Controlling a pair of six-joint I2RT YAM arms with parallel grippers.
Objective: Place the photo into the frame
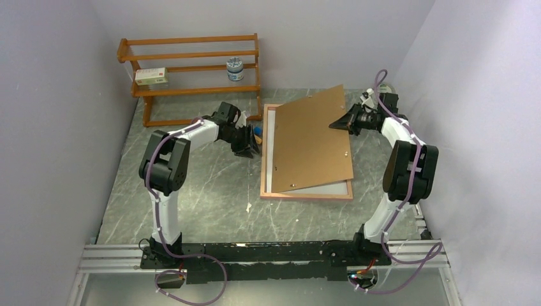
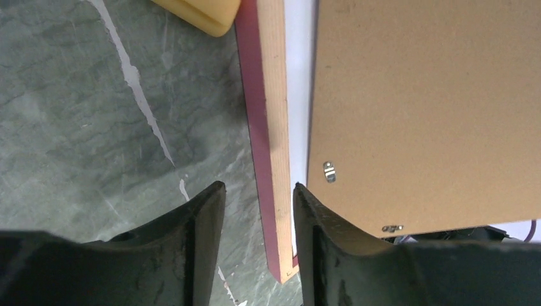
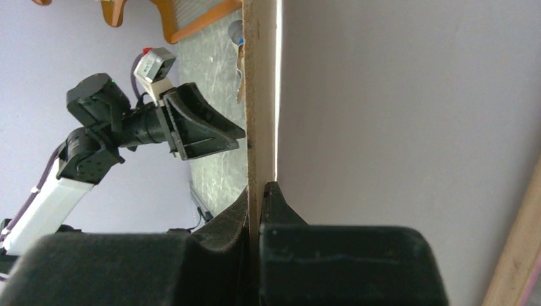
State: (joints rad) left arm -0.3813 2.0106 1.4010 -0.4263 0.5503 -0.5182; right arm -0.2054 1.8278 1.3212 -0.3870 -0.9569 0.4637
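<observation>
1. The frame [image 2: 275,127] lay flat on the table [image 1: 191,204], tan back up, with its pink edge showing along the sides.
2. The photo [image 2: 300,64] sat inside the frame, white back up. Only thin white strips showed past the board [image 1: 312,140].
3. The brown board lay askew over the frame. Its near-left part was low over the photo and its far-right corner was raised.
4. The right gripper [image 1: 339,122] was clamped tight on the board's right edge, a finger on each face.
5. The left gripper [image 2: 258,188] was at the frame's left rail, near the middle of its length. Its jaws stood partly apart with the rail just to the right of them, and bare table showed between the left finger [image 2: 198,242] and the rail. I could not tell whether the other finger touched.
6. A yellow object [image 2: 204,13] lay just beside the frame's left rail, only partly in view.
7. An orange rack [image 1: 191,64] stood at the far left, holding a small box [image 1: 152,76] and a jar [image 1: 235,69].
</observation>
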